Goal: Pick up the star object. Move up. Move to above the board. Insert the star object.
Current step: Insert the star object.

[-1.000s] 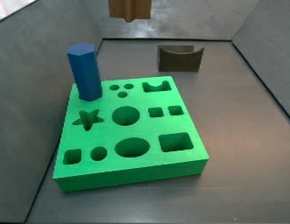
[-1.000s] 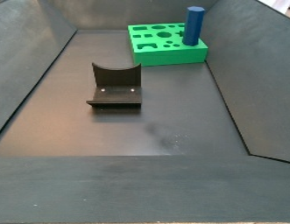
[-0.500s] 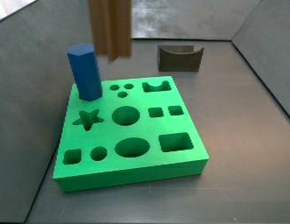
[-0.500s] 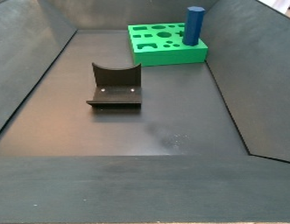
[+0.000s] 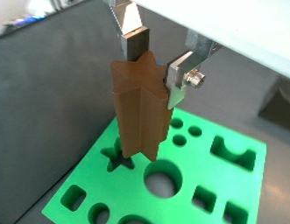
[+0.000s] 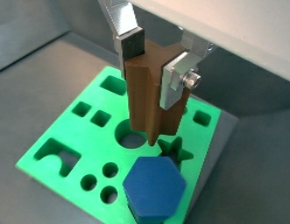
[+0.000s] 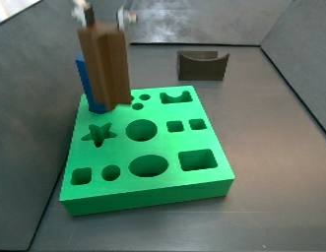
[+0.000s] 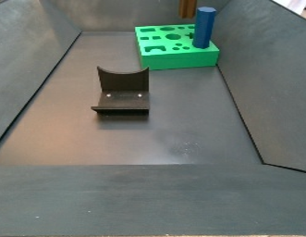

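My gripper point(image 7: 102, 18) is shut on the top of the star object point(image 7: 103, 64), a tall brown fluted prism that hangs upright. Both wrist views show the silver fingers point(image 5: 181, 72) point(image 6: 178, 74) clamped on its upper sides point(image 5: 140, 109) point(image 6: 153, 101). The star object hovers over the back left part of the green board point(image 7: 172, 179), with its lower end a little above and behind the star-shaped hole point(image 7: 99, 131). That hole also shows in both wrist views point(image 5: 117, 159) point(image 6: 173, 147), partly covered by the prism. The board shows in both wrist views too point(image 5: 194, 162) point(image 6: 77, 144).
A blue hexagonal prism point(image 7: 81, 87) stands in the board's back left corner, close behind the star object; it also shows in a wrist view point(image 6: 153, 184) and a side view point(image 8: 206, 26). A dark brown arch block point(image 7: 202, 64) point(image 8: 122, 91) lies on the grey floor. Grey walls surround the bin.
My gripper has come down and moved left with the star object, from high above the far edge to just over the board's back left part, in front of the blue prism.
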You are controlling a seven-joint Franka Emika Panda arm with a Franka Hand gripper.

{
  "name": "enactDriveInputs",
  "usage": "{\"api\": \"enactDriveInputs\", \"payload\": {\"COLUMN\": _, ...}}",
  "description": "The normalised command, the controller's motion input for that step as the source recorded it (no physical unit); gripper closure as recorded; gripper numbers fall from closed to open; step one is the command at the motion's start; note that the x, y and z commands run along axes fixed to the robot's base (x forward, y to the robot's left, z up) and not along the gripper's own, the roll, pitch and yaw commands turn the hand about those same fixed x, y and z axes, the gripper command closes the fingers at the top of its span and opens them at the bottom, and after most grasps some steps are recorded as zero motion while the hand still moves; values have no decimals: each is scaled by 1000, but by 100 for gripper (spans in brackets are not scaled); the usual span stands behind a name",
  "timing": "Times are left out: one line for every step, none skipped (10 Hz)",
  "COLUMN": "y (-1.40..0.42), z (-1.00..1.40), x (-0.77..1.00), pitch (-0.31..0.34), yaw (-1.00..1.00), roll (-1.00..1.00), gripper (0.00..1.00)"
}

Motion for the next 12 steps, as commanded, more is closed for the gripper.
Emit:
{"api": "enactDriveInputs", "payload": {"y": -126, "z": -640, "x": 0, "pitch": 0, "yaw": -994, "roll": 0, "gripper": 100}}
{"api": "enactDriveInputs", "payload": {"y": 0, "z": -606, "x": -14, "pitch": 0, "yaw": -1000, "roll": 24, "gripper": 100}}
{"api": "enactDriveInputs", "payload": {"y": 0, "z": -603, "x": -20, "pitch": 0, "yaw": -1000, "roll": 30, "gripper": 100}}
{"api": "enactDriveInputs", "payload": {"y": 0, "z": -626, "x": -14, "pitch": 0, "yaw": -1000, "roll": 11, "gripper": 100}}
{"api": "enactDriveInputs", "payload": {"y": -34, "z": -271, "x": -149, "pitch": 29, "yaw": -814, "roll": 0, "gripper": 100}}
{"api": "enactDriveInputs", "payload": {"y": 0, "z": 0, "x": -63, "pitch": 0, "yaw": 0, "roll": 0, "gripper": 100}}
{"api": "enactDriveInputs", "payload": {"y": 0, "z": -206, "x": -311, "pitch": -33, "yaw": -463, "roll": 6, "gripper": 100}}
{"api": "enactDriveInputs", "payload": {"y": 0, "z": -280, "x": -277, "pitch": -23, "yaw": -849, "roll": 0, "gripper": 100}}
{"api": "enactDriveInputs", "payload": {"y": 0, "z": -389, "x": -209, "pitch": -37, "yaw": -914, "roll": 0, "gripper": 100}}
{"api": "enactDriveInputs", "payload": {"y": -57, "z": -331, "x": -209, "pitch": -54, "yaw": -826, "roll": -13, "gripper": 100}}
{"api": "enactDriveInputs", "payload": {"y": -17, "z": -354, "x": -37, "pitch": -44, "yaw": -946, "roll": -57, "gripper": 100}}
{"api": "enactDriveInputs", "payload": {"y": -23, "z": -340, "x": 0, "pitch": -81, "yaw": -1000, "roll": -63, "gripper": 100}}
